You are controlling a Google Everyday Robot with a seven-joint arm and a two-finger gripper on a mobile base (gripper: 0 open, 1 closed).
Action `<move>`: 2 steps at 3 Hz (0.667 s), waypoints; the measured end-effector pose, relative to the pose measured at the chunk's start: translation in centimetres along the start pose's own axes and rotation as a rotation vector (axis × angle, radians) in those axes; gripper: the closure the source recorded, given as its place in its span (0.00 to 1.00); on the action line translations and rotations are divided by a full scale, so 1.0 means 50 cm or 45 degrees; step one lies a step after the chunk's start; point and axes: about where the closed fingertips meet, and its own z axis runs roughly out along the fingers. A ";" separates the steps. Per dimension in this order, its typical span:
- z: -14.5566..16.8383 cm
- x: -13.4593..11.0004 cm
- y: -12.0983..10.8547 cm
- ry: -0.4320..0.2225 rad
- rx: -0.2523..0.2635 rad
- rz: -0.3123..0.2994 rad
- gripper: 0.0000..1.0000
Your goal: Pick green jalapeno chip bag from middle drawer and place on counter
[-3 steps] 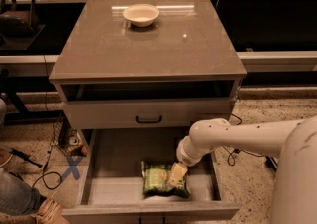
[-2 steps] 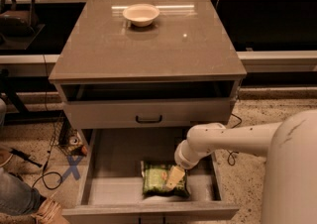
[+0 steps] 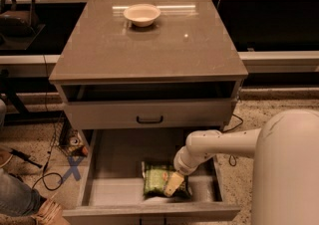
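The green jalapeno chip bag (image 3: pixel 158 180) lies flat on the floor of the open middle drawer (image 3: pixel 109 189), near its front and right of centre. My gripper (image 3: pixel 173 185) reaches down into the drawer from the right and sits right over the bag's right part, its pale fingertip touching or just above the foil. The white arm (image 3: pixel 224 144) comes in from the lower right and hides the drawer's right side. The glossy grey-brown counter (image 3: pixel 164 50) tops the cabinet above.
A white bowl (image 3: pixel 142 14) stands at the counter's back centre. A shallower drawer front with a black handle (image 3: pixel 149 118) sits above the open drawer. Cables and a blue X tape mark (image 3: pixel 72 168) lie on the floor at left. A person's leg (image 3: pixel 20 199) is at lower left.
The arm has drawn a little to the left and lower into the drawer, bringing the gripper closer onto the bag. The bag has not moved.
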 end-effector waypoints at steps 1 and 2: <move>0.028 0.004 0.004 -0.001 -0.030 0.011 0.00; 0.044 0.004 0.008 -0.006 -0.048 0.019 0.14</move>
